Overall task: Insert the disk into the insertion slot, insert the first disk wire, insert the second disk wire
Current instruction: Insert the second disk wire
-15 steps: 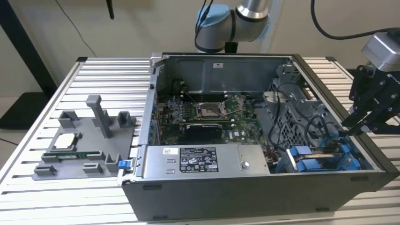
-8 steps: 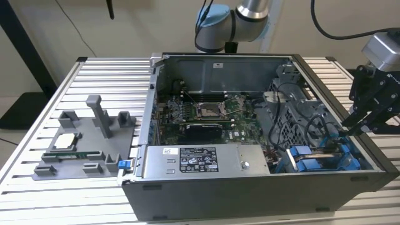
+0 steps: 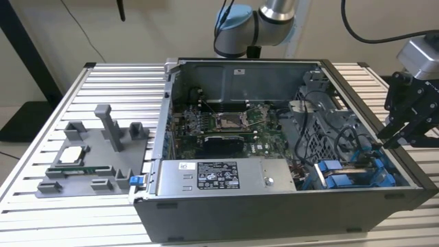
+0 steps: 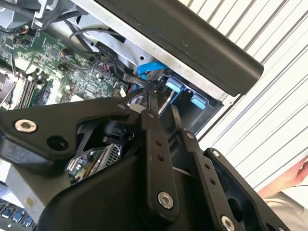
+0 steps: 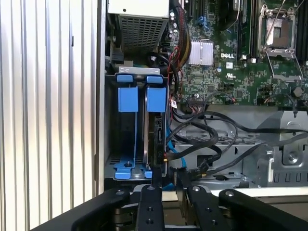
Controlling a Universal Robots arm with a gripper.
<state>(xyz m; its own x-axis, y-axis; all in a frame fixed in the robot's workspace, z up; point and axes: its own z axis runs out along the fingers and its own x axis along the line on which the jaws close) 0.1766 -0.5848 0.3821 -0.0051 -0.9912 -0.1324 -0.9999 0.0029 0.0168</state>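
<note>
The insertion slot (image 5: 126, 139) is a grey bay with two blue latch pieces (image 5: 156, 98), at the case's front corner on the exterior view's right (image 3: 350, 175). The disk (image 5: 157, 137) stands edge-on inside it, under one blue latch. A blue wire (image 5: 169, 144) and black wires (image 5: 207, 139) loop right beside the disk's edge. My gripper (image 3: 392, 139) hovers over the case's wall on the exterior view's right, just above the bay. Its tip (image 5: 168, 175) sits close to the disk's end and the wires. A black wire end (image 4: 142, 84) lies at the gripper's tip (image 4: 162, 103).
The open computer case holds a motherboard (image 3: 226, 126), a grey power-supply box (image 3: 223, 176) and a perforated metal cage (image 5: 240, 154). A grey fixture with small parts (image 3: 89, 164) lies on the slatted table (image 3: 69, 216). A person's hand (image 4: 288, 178) is beyond the case.
</note>
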